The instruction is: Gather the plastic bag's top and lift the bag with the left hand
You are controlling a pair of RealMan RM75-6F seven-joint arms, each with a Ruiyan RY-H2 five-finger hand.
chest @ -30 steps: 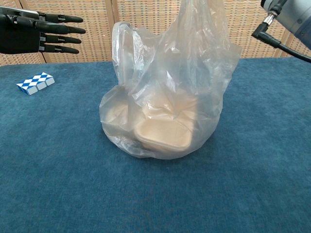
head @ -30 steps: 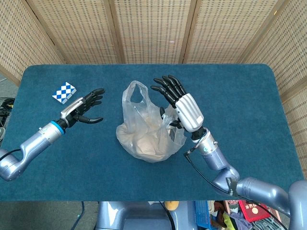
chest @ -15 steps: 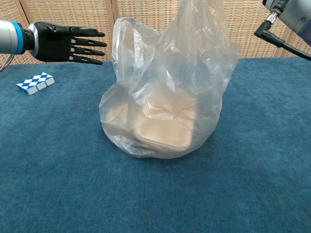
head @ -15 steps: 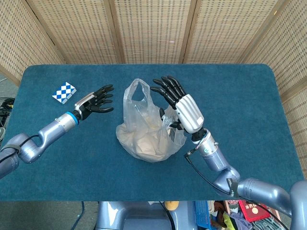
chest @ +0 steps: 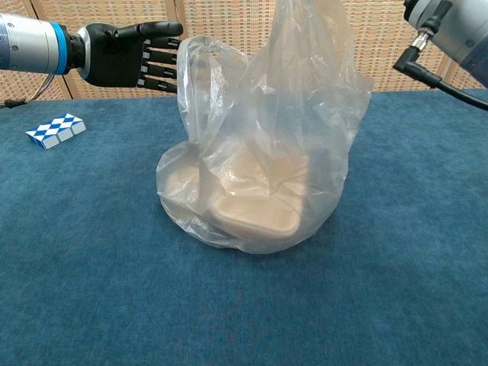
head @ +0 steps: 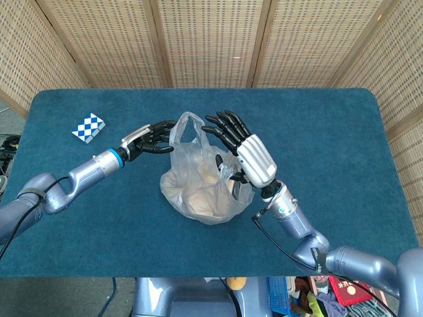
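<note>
A clear plastic bag stands mid-table with a beige food box inside. Its left handle loop stands upright. The bag's right side is drawn up out of the top of the chest view, hanging from my right hand, whose thumb pinches the film while the other fingers are spread above the bag's mouth. My left hand reaches in from the left, open, fingers stretched out. Its fingertips are at the left handle loop, with nothing in its grasp.
A blue-and-white checkered block lies at the far left of the blue-covered table, behind my left forearm. Wicker screens close off the back and sides. A cable hangs from my right wrist.
My left hand has travelled right from beside the checkered block up to the bag's left handle. The right hand has barely moved, still holding the bag's right side up.
</note>
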